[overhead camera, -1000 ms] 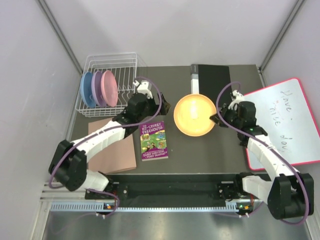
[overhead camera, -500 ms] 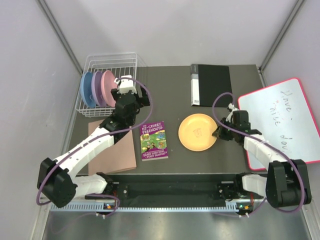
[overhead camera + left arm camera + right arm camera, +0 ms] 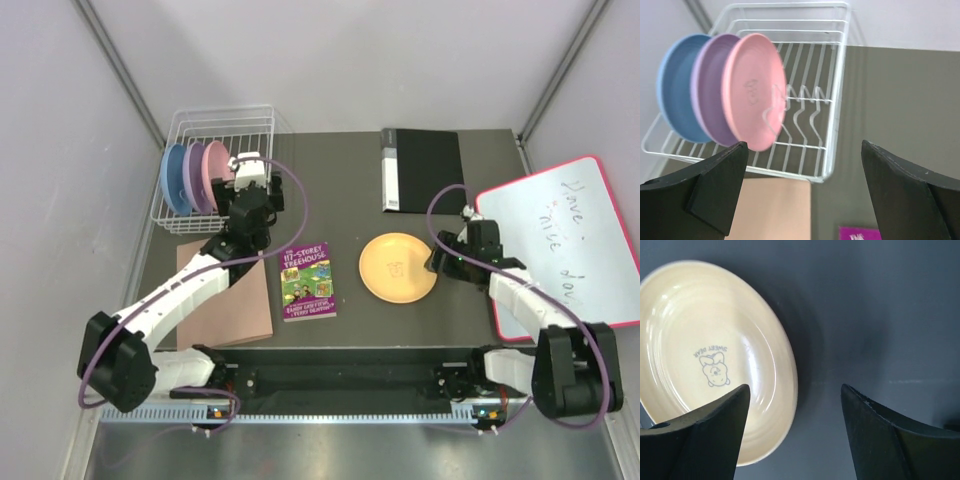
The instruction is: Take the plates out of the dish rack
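The right gripper [image 3: 441, 262] stands with its jaws wide apart and holds nothing. In the right wrist view the gripper [image 3: 795, 390] sits low over the table [image 3: 340, 180]. The near rim of the yellow plate [image 3: 700, 350] reaches into the gap between the jaws, and I cannot tell whether a finger touches it. That plate [image 3: 398, 266] lies flat and face up on the table, right of the book [image 3: 306, 280] and in front of the black binder [image 3: 425, 170]. A small bear print shows in its middle. A whiteboard [image 3: 565, 240] lies on the right.

The left gripper [image 3: 243, 168] is also fully spread and empty. It hangs just beside the rack [image 3: 222, 120], at its right front corner. In the left wrist view the gripper [image 3: 804, 145] faces the rack [image 3: 840, 75], with nothing between the jaws.

Three plates stand on edge in the rack's left part, close together and overlapping. The pink plate [image 3: 752, 90] is nearest the gripper, then the purple plate [image 3: 710, 95], then the blue plate [image 3: 675, 85] at the far left. The left arm stretches over a brown board [image 3: 230, 310] lying in front of the rack.
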